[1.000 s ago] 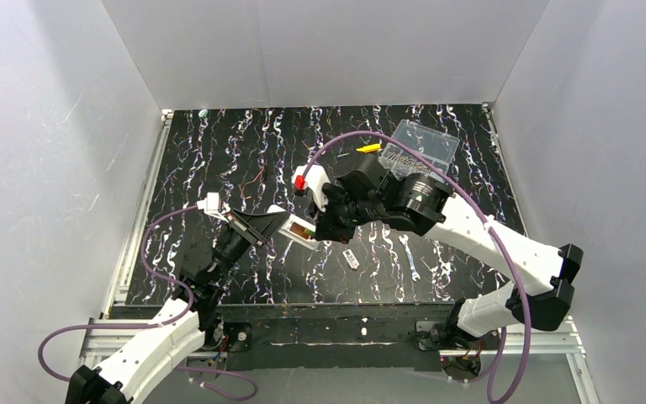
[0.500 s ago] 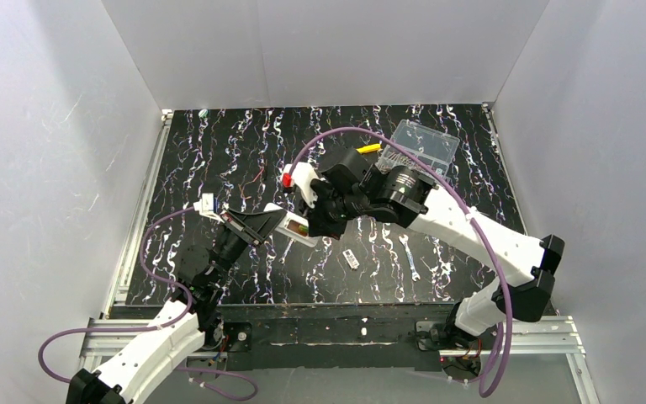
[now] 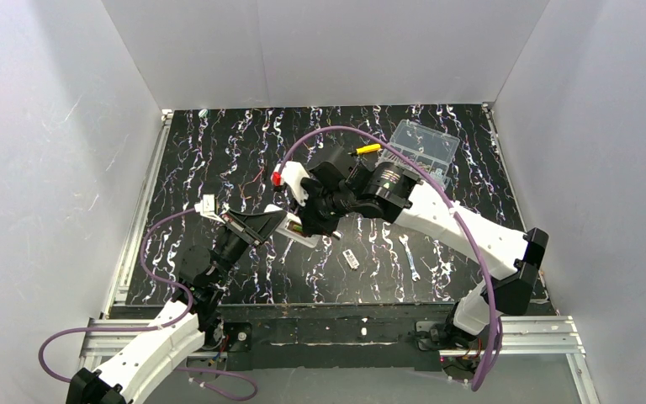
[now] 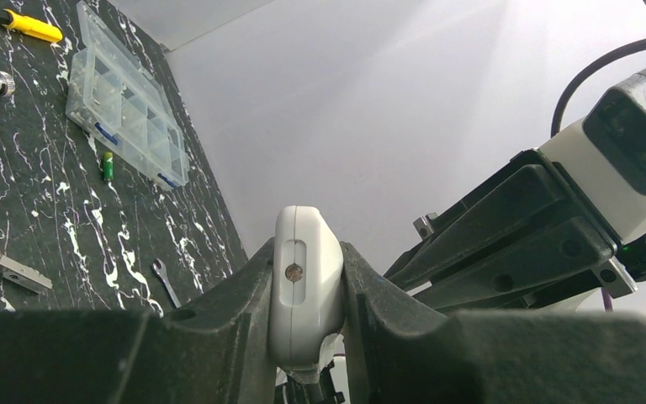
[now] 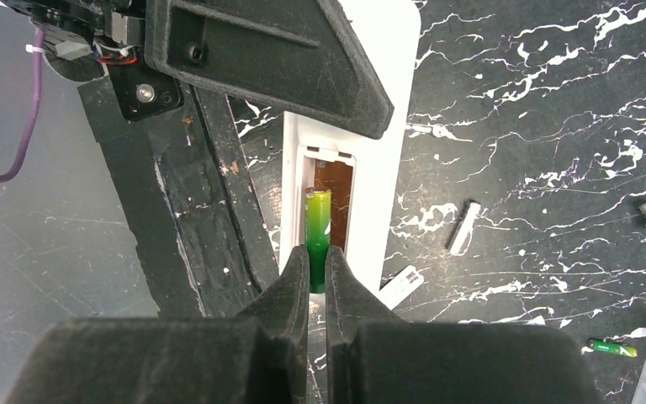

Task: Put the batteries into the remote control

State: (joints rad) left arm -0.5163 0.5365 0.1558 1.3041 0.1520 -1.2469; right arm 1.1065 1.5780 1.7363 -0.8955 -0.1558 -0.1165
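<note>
Remote control [image 5: 383, 151], smooth white plastic, is clamped by the left pincer [image 4: 306, 290], matte black jaws pressing its front and back faces, above the middle of the table. Its back compartment [image 5: 343, 189] is open, brown inside. The right pincer [image 5: 317, 271] is closed on one battery [image 5: 317, 220], a glossy green cylinder whose free end reaches over that compartment. The other battery [image 5: 612, 347] lies flat at the far right, just beside a clear plastic box [image 4: 126, 105] of small cells. A slim white-silver stick [image 5: 464, 227] and a small metal wrench [image 4: 166, 280] lie nearer. The tabletop [image 5: 555, 101] is black with white marble veins; plain white walls [image 3: 328, 50] enclose it.
</note>
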